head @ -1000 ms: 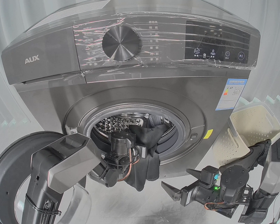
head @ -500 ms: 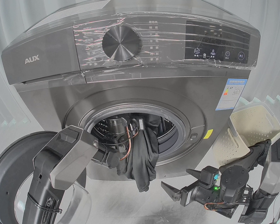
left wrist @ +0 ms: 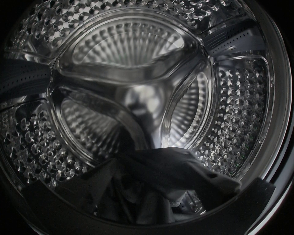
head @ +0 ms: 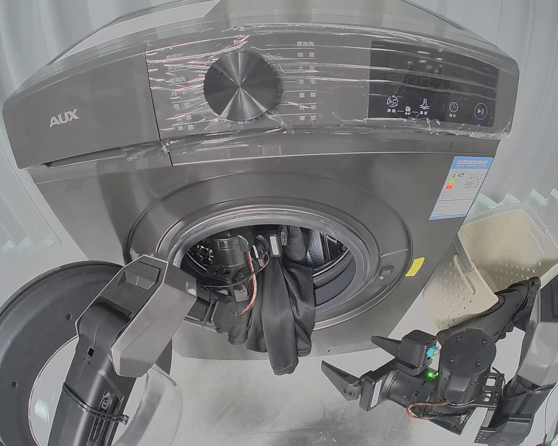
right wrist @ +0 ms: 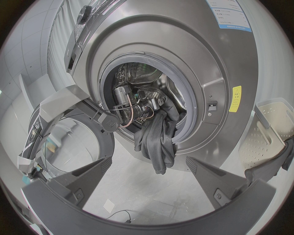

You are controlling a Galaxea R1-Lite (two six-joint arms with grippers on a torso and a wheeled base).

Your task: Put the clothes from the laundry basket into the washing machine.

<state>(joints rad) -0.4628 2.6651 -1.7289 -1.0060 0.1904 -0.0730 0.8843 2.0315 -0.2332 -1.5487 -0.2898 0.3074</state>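
- Pale floor (head: 253, 416).
- Washing machine (head: 102, 200), door open.
- Laundry basket (head: 512, 244) at 4 o'clock.
- Black garment (head: 284, 314) draped over the drum mouth's 6 o'clock lip: soft, limp, probably light; gather the hanging bunch.
- Left gripper (head: 274, 246) at the mouth, grip cannot be told; right gripper (head: 348, 354), jaws apart.

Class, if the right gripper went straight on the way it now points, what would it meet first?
Most likely the black garment hanging from the washing machine opening, though depth is unclear.

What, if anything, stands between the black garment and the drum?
Nothing visible. The door stands swung open. The black garment drapes over the lower rim of the drum opening, partly inside, mostly hanging outside.
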